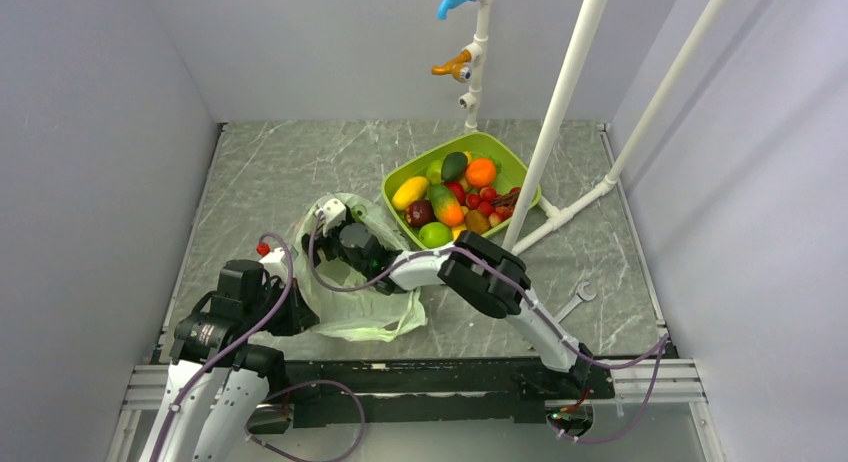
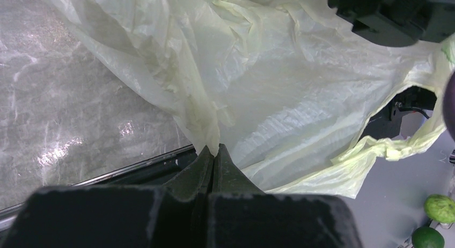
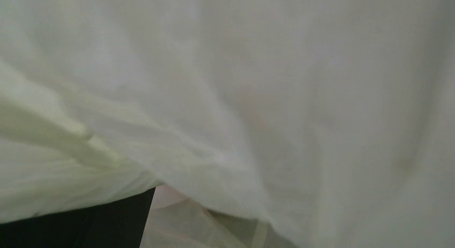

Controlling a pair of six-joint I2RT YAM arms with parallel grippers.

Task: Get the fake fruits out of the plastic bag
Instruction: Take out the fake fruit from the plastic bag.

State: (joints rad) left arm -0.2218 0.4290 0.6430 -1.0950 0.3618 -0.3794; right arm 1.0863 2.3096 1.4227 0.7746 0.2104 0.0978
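The pale-green plastic bag [image 1: 365, 317] lies crumpled on the table between my arms. My left gripper [image 1: 300, 317] is at its near-left edge. In the left wrist view the left gripper [image 2: 214, 147] is shut on a pinched fold of the bag [image 2: 279, 97]. My right gripper [image 1: 335, 222] reaches into the bag's top. The right wrist view is filled by bag film [image 3: 268, 97]. One dark finger [image 3: 80, 232] stands far to the left, and the other is hidden. A faint pinkish shape [image 3: 177, 216] shows through the film. Fake fruits [image 1: 481, 172] lie in the green tray [image 1: 400, 177].
The tray stands behind and to the right of the bag, beside white pipe posts [image 1: 560, 102]. A wrench [image 1: 578, 300] lies right of my right arm. Two round green fruits [image 2: 440, 208] show at the left wrist view's lower right. Grey walls enclose the table.
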